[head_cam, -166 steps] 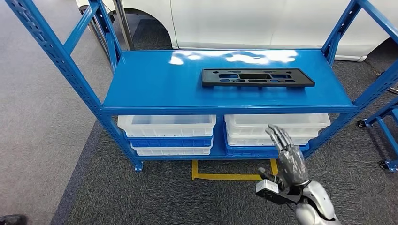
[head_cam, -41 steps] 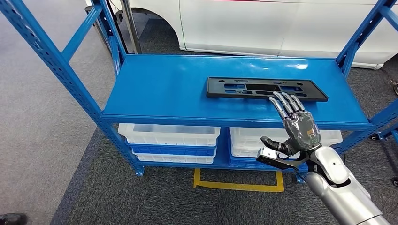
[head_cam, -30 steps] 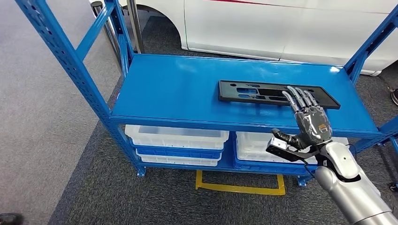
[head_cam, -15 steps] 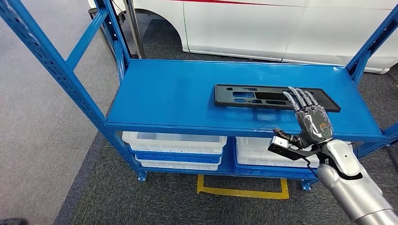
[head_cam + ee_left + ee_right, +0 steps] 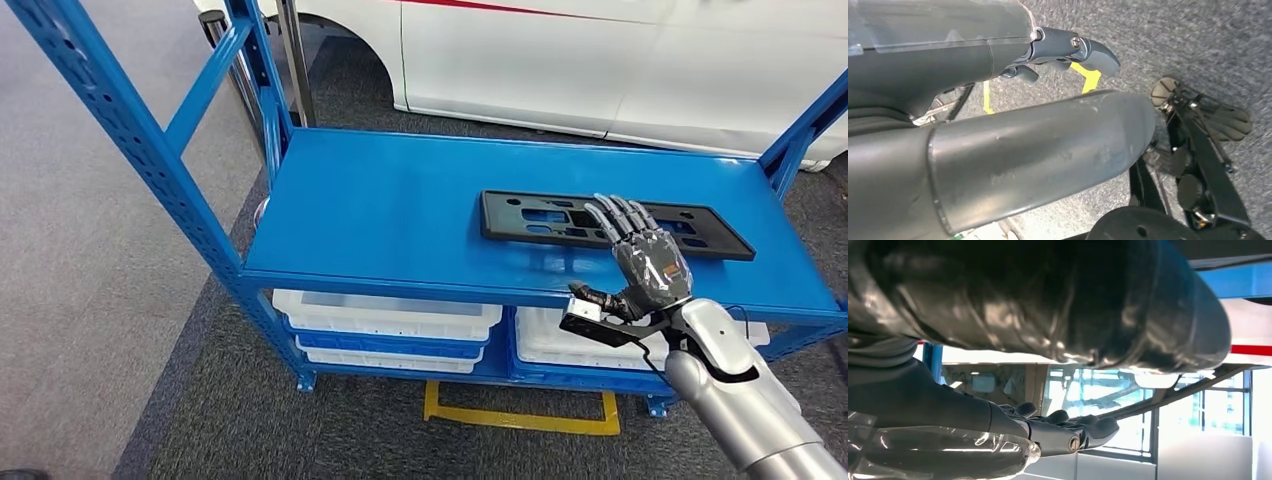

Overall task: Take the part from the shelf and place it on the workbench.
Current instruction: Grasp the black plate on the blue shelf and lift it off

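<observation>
Right robot hand (image 5: 652, 262) spread, ungrasping, over part (image 5: 560, 218) lying lengthwise along shelf (image 5: 380, 210).

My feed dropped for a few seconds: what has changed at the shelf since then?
The right hand reached forward; its open fingers now lie over the black part, not gripping. The part remains flat on the shelf. The camera shifted too.

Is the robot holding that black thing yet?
No. Its right hand is open, fingers stretched flat over the black part on the blue shelf, holding nothing.
</observation>
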Controlling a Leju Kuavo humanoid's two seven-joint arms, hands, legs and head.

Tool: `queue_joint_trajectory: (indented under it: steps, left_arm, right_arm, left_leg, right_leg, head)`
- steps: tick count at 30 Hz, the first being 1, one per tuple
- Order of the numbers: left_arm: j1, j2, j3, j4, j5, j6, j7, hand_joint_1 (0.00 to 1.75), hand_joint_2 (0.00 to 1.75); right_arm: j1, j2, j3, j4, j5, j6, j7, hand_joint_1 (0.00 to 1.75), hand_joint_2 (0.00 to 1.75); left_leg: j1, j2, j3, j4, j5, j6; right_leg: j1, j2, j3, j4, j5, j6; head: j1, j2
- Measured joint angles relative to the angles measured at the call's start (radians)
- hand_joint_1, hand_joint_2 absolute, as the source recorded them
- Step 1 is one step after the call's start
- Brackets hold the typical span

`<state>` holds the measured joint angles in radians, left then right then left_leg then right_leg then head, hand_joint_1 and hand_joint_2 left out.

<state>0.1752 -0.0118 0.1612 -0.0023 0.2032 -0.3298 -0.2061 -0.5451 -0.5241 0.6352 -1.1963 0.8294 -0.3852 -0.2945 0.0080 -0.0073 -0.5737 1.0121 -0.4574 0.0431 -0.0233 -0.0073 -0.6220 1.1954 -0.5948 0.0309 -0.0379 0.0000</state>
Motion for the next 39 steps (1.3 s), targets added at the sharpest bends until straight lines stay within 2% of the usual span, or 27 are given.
queue_joint_trajectory:
  steps: [1, 2, 3, 4, 5, 6, 7, 8, 10, 12, 13, 14, 16, 17, 18, 19, 21, 22, 23, 24, 26, 27, 28, 31, 33, 37, 39]
  left_arm:
    - [0.0, 0.0, -0.001, 0.0, 0.002, 0.0, 0.0, 0.0, 0.0]
    - [0.0, 0.0, -0.002, 0.0, 0.004, 0.0, 0.0, 0.0, 0.0]
    - [0.0, 0.0, -0.003, 0.0, 0.006, 0.001, -0.001, 0.0, 0.0]
    - [0.0, 0.0, -0.003, 0.0, 0.007, 0.001, -0.001, 0.0, 0.0]
    - [0.0, -0.001, -0.004, 0.0, 0.008, 0.001, -0.001, 0.0, 0.0]
    - [0.0, -0.002, -0.005, 0.0, 0.009, 0.001, -0.001, 0.0, 0.0]
    - [-0.001, -0.003, -0.006, 0.0, 0.009, 0.001, -0.001, 0.0, 0.0]
    - [-0.001, -0.003, -0.006, 0.001, 0.01, 0.002, -0.001, 0.0, 0.0]
    - [-0.001, -0.004, -0.008, 0.001, 0.01, 0.002, -0.001, 0.0, 0.0]
    - [-0.001, -0.004, -0.011, 0.001, 0.01, 0.003, -0.001, 0.0, 0.0]
    - [-0.001, -0.004, -0.012, 0.001, 0.011, 0.003, -0.001, 0.0, 0.0]
    - [-0.001, -0.004, -0.014, 0.001, 0.011, 0.003, -0.001, 0.0, 0.0]
    - [-0.001, -0.003, -0.018, 0.001, 0.013, 0.003, -0.001, 0.0, 0.0]
    - [0.0, -0.003, -0.02, 0.001, 0.013, 0.003, -0.001, 0.0, 0.0]
    - [0.001, -0.003, -0.021, 0.001, 0.013, 0.003, -0.001, 0.0, 0.0]
    - [0.002, -0.002, -0.023, 0.001, 0.013, 0.003, -0.002, 0.0, 0.0]
    - [0.003, -0.001, -0.025, 0.001, 0.013, 0.003, -0.002, 0.0, 0.0]
    - [0.003, -0.001, -0.026, 0.001, 0.013, 0.003, -0.002, 0.0, 0.0]
    - [0.003, -0.001, -0.027, 0.001, 0.013, 0.003, -0.002, 0.0, 0.0]
    - [0.003, -0.001, -0.027, 0.001, 0.013, 0.003, -0.003, 0.0, 0.0]
    - [0.004, -0.001, -0.027, 0.001, 0.013, 0.003, -0.003, 0.0, 0.0]
    - [0.004, -0.001, -0.027, 0.001, 0.013, 0.003, -0.003, 0.0, 0.0]
    - [0.005, -0.001, -0.028, 0.001, 0.013, 0.003, -0.003, 0.0, 0.0]
    - [0.003, -0.001, -0.028, 0.001, 0.014, 0.002, -0.003, 0.0, 0.0]
    - [0.003, -0.001, -0.028, 0.001, 0.015, 0.002, -0.003, 0.0, 0.0]
    - [0.003, -0.001, -0.029, 0.001, 0.015, 0.001, -0.003, 0.0, 0.0]
    - [0.003, -0.001, -0.03, 0.001, 0.015, 0.001, -0.003, 0.0, 0.0]
  right_arm:
    - [0.001, 0.002, 0.003, 0.002, 0.003, 0.002, -0.001, 0.0, 0.0]
    - [0.003, 0.004, 0.007, 0.004, 0.007, 0.005, -0.001, 0.0, 0.0]
    - [0.003, 0.007, 0.011, 0.006, 0.01, 0.006, -0.001, 0.0, 0.0]
    - [0.003, 0.009, 0.016, 0.008, 0.013, 0.007, -0.001, 0.0, 0.0]
    - [0.002, 0.012, 0.02, 0.009, 0.015, 0.007, -0.001, 0.0, 0.0]
    - [-0.001, 0.015, 0.023, 0.009, 0.016, 0.007, -0.001, 0.0, 0.0]
    - [-0.005, 0.017, 0.027, 0.01, 0.018, 0.008, 0.0, 0.0, 0.0]
    - [-0.008, 0.019, 0.029, 0.011, 0.019, 0.009, 0.0, 0.0, 0.0]
    - [-0.012, 0.022, 0.034, 0.012, 0.021, 0.01, 0.0, 0.0, 0.0]
    - [-0.014, 0.025, 0.036, 0.012, 0.022, 0.01, 0.001, 0.0, 0.0]
    - [-0.015, 0.026, 0.037, 0.012, 0.022, 0.01, 0.001, 0.0, 0.0]
    - [-0.016, 0.029, 0.038, 0.013, 0.023, 0.01, 0.002, 0.0, 0.0]
    - [-0.018, 0.035, 0.04, 0.016, 0.023, 0.01, 0.002, 0.0, 0.0]
    - [-0.018, 0.038, 0.042, 0.019, 0.023, 0.011, 0.002, 0.0, 0.0]
    - [-0.018, 0.04, 0.045, 0.021, 0.023, 0.011, 0.002, 0.0, 0.0]
    - [-0.018, 0.043, 0.047, 0.024, 0.023, 0.011, 0.002, 0.0, 0.0]
    - [-0.019, 0.046, 0.05, 0.029, 0.023, 0.012, 0.002, 0.0, 0.0]
    - [-0.02, 0.048, 0.05, 0.031, 0.023, 0.012, 0.003, 0.0, 0.0]
    - [-0.021, 0.049, 0.051, 0.034, 0.023, 0.012, 0.003, 0.0, 0.44]
    - [-0.022, 0.05, 0.051, 0.035, 0.023, 0.013, 0.004, 0.0, 0.87]
    - [-0.023, 0.052, 0.051, 0.038, 0.023, 0.013, 0.005, 0.0, 1.75]
    - [-0.024, 0.052, 0.052, 0.039, 0.023, 0.013, 0.005, 0.0, 1.75]
    - [-0.026, 0.053, 0.052, 0.04, 0.023, 0.013, 0.006, 0.0, 1.75]
    - [-0.032, 0.054, 0.053, 0.045, 0.021, 0.013, 0.008, 0.0, 1.75]
    - [-0.036, 0.056, 0.053, 0.05, 0.021, 0.013, 0.01, 0.0, 1.75]
    - [-0.041, 0.063, 0.055, 0.063, 0.023, 0.013, 0.016, 0.0, 1.75]
    - [-0.043, 0.066, 0.056, 0.067, 0.023, 0.013, 0.016, 0.0, 1.75]
  left_leg:
    - [-0.002, 0.0, 0.003, 0.0, -0.003, 0.003]
    - [-0.004, -0.001, 0.006, 0.001, -0.007, 0.005]
    - [-0.007, -0.002, 0.012, 0.001, -0.011, 0.005]
    - [-0.009, -0.003, 0.019, 0.002, -0.017, 0.005]
    - [-0.011, -0.004, 0.028, 0.002, -0.022, 0.004]
    - [-0.013, -0.004, 0.033, 0.001, -0.028, 0.002]
    - [-0.014, -0.005, 0.037, 0.002, -0.032, -0.001]
    - [-0.014, -0.005, 0.037, 0.002, -0.035, -0.005]
    - [-0.013, -0.005, 0.036, 0.0, -0.039, -0.015]
    - [-0.012, -0.002, 0.035, 0.009, -0.049, -0.027]
    - [-0.012, -0.001, 0.024, 0.038, -0.066, -0.033]
    - [-0.01, 0.0, 0.0, 0.089, -0.09, -0.039]
    - [-0.005, 0.001, -0.077, 0.226, -0.142, -0.048]
    - [-0.002, 0.001, -0.11, 0.276, -0.151, -0.051]
    - [0.0, 0.001, -0.128, 0.29, -0.138, -0.054]
    - [0.002, 0.001, -0.125, 0.266, -0.105, -0.055]
    - [0.004, 0.002, -0.08, 0.138, -0.017, -0.054]
    - [0.004, 0.002, -0.055, 0.076, 0.008, -0.051]
    - [0.003, 0.002, -0.039, 0.037, 0.02, -0.047]
    - [0.002, 0.002, -0.033, 0.021, 0.017, -0.042]
    - [0.0, 0.0, -0.029, 0.015, 0.013, -0.029]
    - [-0.001, -0.001, -0.026, 0.012, 0.012, -0.025]
    - [-0.001, -0.002, -0.023, 0.01, 0.012, -0.022]
    - [-0.004, -0.003, -0.018, 0.009, 0.008, -0.02]
    - [-0.006, -0.003, -0.018, 0.009, 0.006, -0.017]
    - [-0.008, -0.003, -0.017, 0.01, 0.004, -0.015]
    - [-0.009, -0.003, -0.017, 0.01, 0.004, -0.014]
  right_leg:
    - [0.0, 0.001, -0.039, 0.065, -0.02, 0.001]
    - [0.001, 0.001, -0.068, 0.105, -0.022, 0.0]
    - [0.001, 0.001, -0.08, 0.109, -0.003, -0.002]
    - [0.002, 0.002, -0.071, 0.071, 0.036, -0.007]
    - [0.004, 0.002, -0.048, 0.005, 0.084, -0.014]
    - [0.008, 0.003, -0.021, -0.059, 0.119, -0.022]
    - [0.012, 0.003, 0.001, -0.114, 0.141, -0.03]
    - [0.017, 0.003, 0.013, -0.144, 0.146, -0.036]
    - [0.022, 0.003, 0.018, -0.162, 0.138, -0.041]
    - [0.016, 0.002, 0.028, -0.175, 0.138, -0.046]
    - [0.012, 0.001, 0.036, -0.182, 0.138, -0.049]
    - [0.009, -0.001, 0.043, -0.187, 0.136, -0.052]
    - [0.009, -0.003, 0.053, -0.189, 0.129, -0.056]
    - [0.009, -0.003, 0.058, -0.189, 0.125, -0.056]
    - [0.008, -0.003, 0.064, -0.189, 0.12, -0.055]
    - [0.008, -0.003, 0.071, -0.188, 0.115, -0.054]
    - [0.007, -0.003, 0.086, -0.187, 0.102, -0.047]
    - [0.008, -0.002, 0.091, -0.185, 0.096, -0.041]
    - [0.01, -0.001, 0.092, -0.183, 0.091, -0.036]
    - [0.012, 0.0, 0.092, -0.182, 0.088, -0.03]
    - [0.011, -0.001, 0.092, -0.183, 0.084, -0.021]
    - [0.011, -0.001, 0.094, -0.181, 0.085, -0.018]
    - [0.01, -0.001, 0.097, -0.179, 0.086, -0.019]
    - [0.009, -0.002, 0.105, -0.184, 0.085, -0.037]
    - [0.009, -0.003, 0.109, -0.191, 0.081, -0.043]
    - [0.008, -0.004, 0.111, -0.196, 0.081, -0.042]
    - [0.007, -0.004, 0.111, -0.197, 0.082, -0.038]
  head:
    - [0.0, 0.0]
    - [0.0, 0.0]
    - [0.0, 0.0]
    - [0.0, 0.0]
    - [0.0, 0.0]
    - [0.0, 0.0]
    - [0.0, 0.0]
    - [0.0, 0.0]
    - [0.0, 0.0]
    - [-0.001, 0.0]
    - [-0.001, 0.0]
    - [-0.001, 0.0]
    - [-0.002, 0.0]
    - [-0.002, 0.0]
    - [-0.002, 0.0]
    - [-0.002, 0.0]
    - [-0.002, 0.0]
    - [-0.002, 0.0]
    - [-0.001, 0.0]
    - [-0.001, 0.0]
    - [-0.001, 0.0]
    - [-0.001, 0.0]
    - [-0.001, 0.0]
    - [-0.001, 0.0]
    - [-0.001, 0.0]
    - [-0.001, 0.0]
    - [-0.001, 0.0]
